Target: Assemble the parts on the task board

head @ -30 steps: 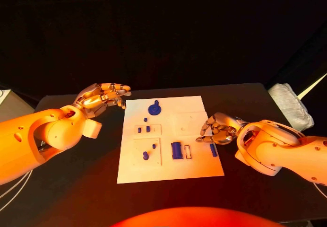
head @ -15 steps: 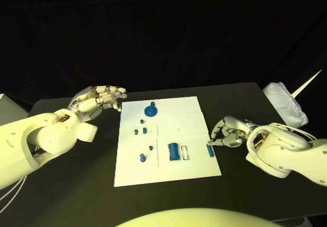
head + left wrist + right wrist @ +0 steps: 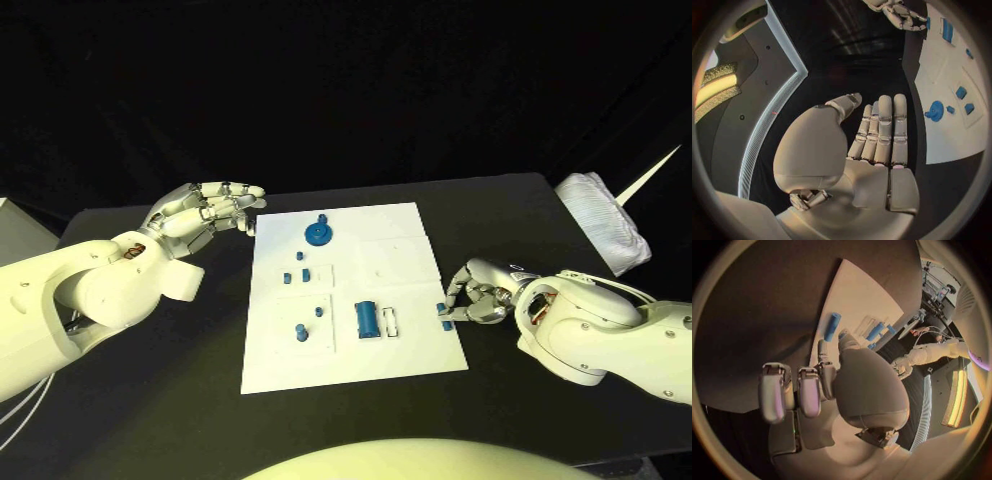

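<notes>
Now the right hand (image 3: pixel 473 298) has lowered toward the blue part (image 3: pixel 444 316).

— What sort of place are we looking at?

— We'd call it a robotics lab. We see a black table (image 3: pixel 173 400) set against black drapes, with a white task board (image 3: pixel 411 275) laid square in its middle.

— Anything else?

— In the right wrist view we see lit panels (image 3: pixel 959 390) and rigs with cables (image 3: pixel 932 275) standing round the room.
</notes>
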